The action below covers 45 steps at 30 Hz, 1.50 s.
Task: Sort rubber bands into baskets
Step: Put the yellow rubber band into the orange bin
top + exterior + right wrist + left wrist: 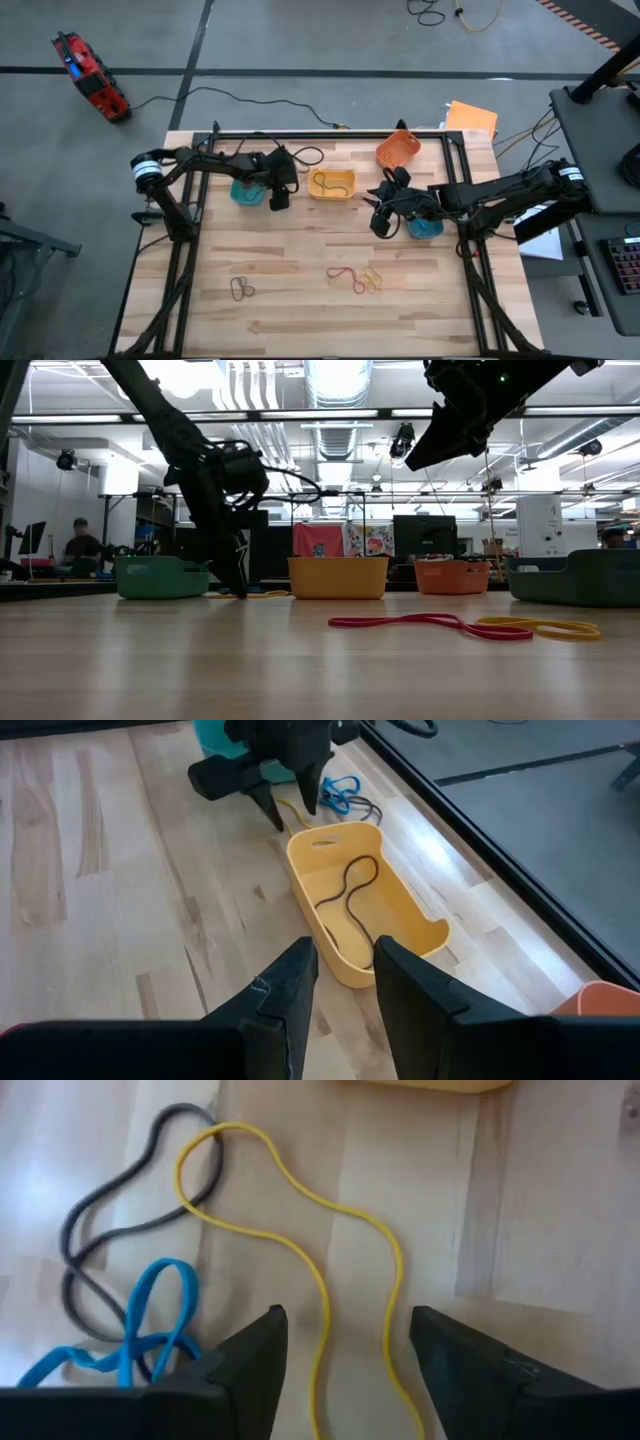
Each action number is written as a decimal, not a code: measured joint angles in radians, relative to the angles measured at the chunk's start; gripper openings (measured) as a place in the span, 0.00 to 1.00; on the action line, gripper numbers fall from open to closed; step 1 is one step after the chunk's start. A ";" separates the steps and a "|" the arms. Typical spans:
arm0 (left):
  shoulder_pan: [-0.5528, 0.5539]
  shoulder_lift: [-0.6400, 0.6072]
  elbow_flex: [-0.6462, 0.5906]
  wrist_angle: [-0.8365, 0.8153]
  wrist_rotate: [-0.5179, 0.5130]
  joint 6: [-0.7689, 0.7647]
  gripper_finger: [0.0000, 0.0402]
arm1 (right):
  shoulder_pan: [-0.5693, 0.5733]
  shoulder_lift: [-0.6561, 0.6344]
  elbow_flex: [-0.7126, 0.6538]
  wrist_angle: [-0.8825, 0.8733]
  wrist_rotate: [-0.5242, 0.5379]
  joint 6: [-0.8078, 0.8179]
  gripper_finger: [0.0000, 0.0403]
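- While one dark band already lies in the yellow basket (pixel 365 910), several rubber bands (pixel 355 278) remain loose on the surface (pixel 300 310)
- Left claw (pixel 345 1370), released, straddles a yellow band (pixel 330 1250)
- Right claw (pixel 345 970) hangs empty, narrowly parted

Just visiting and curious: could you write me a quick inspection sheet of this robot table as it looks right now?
Surface: wooden table, black frame.
Job's things: teal basket, yellow basket holding a dark band, orange basket, blue basket; loose yellow band, blue band, grey band, red band.
Clutter: nothing seen.
Pincers: left pincer open, straddling the yellow band; right pincer raised, empty.
Cables: black cable on floor.
Surroundings: red tool; person seated behind.
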 joint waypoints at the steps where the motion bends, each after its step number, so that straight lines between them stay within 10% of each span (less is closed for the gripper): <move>1: 0.000 0.012 0.003 0.001 0.003 -0.002 0.50 | 0.000 0.000 0.000 0.000 0.000 0.000 0.24; 9: 0.001 0.037 0.003 0.008 0.034 -0.003 0.42 | 0.000 0.000 0.000 0.000 0.000 0.000 0.27; 16: -0.003 0.034 0.001 0.000 0.044 -0.007 0.04 | 0.000 0.000 0.000 0.000 0.000 0.000 0.25; 45: -0.113 -0.382 -0.003 -0.073 0.246 -0.042 0.00 | 0.000 0.000 -0.001 -0.001 -0.004 0.012 0.26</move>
